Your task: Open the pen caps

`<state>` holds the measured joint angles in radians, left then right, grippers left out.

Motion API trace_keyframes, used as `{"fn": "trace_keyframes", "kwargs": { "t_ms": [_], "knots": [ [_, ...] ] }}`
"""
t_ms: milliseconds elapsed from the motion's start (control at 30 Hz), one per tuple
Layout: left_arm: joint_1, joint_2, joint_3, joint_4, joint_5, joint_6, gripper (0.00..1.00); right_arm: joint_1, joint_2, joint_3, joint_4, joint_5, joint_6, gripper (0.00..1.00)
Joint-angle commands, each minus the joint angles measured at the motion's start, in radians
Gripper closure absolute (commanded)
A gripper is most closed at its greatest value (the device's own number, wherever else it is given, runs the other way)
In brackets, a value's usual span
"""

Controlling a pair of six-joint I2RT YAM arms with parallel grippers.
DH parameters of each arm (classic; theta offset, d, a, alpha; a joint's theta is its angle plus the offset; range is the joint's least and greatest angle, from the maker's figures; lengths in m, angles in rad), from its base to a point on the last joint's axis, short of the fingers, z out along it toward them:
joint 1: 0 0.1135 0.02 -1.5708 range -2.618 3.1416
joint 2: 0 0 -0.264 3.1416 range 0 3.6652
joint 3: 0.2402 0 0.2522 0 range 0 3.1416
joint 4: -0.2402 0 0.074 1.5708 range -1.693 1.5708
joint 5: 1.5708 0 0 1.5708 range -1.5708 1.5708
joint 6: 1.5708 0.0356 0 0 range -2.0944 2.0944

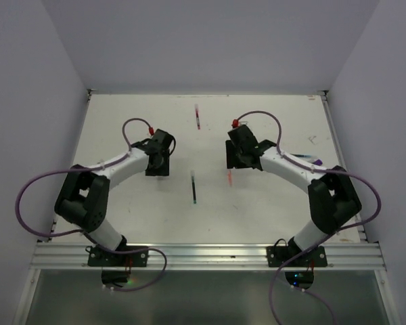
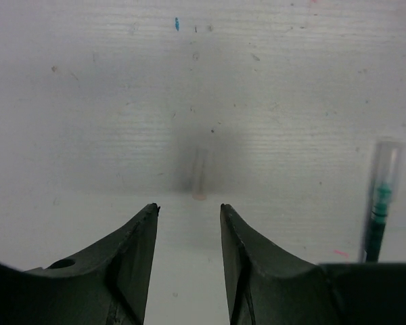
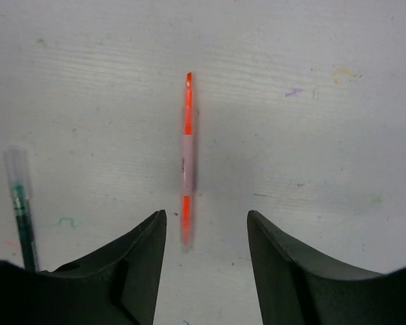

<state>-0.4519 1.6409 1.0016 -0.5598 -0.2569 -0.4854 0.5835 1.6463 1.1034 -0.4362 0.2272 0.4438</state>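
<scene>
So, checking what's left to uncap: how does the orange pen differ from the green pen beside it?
The orange pen shows a bare tip; the green pen wears a clear cap. Orange lies centred before the right gripper, green off to its side. Both lie flat, roughly parallel.

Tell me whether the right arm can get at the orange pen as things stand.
Probably yes. The orange pen lies flat on the table just ahead of the right gripper, lined up with the gap between its open jaws, with nothing on it. The green pen lies well to one side.
</scene>
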Motion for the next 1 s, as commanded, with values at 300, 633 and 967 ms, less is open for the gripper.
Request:
{"fn": "trace_keyframes", "kwargs": {
  "t_ms": [300,633,967],
  "knots": [
    [-0.010,-0.488,-0.055,-0.035,0.174,-0.041,0.51,0.323,0.071,0.082,0.017,0.044,0.093,0.53],
    [-0.014,-0.607,-0.204,-0.043,0.108,-0.062,0.51,0.421,0.175,0.131,0.070,0.067,0.138,0.55],
    [-0.016,-0.581,-0.175,-0.124,-0.039,-0.218,0.51,0.443,0.227,0.161,0.088,0.058,0.174,0.56]
  ]
}}
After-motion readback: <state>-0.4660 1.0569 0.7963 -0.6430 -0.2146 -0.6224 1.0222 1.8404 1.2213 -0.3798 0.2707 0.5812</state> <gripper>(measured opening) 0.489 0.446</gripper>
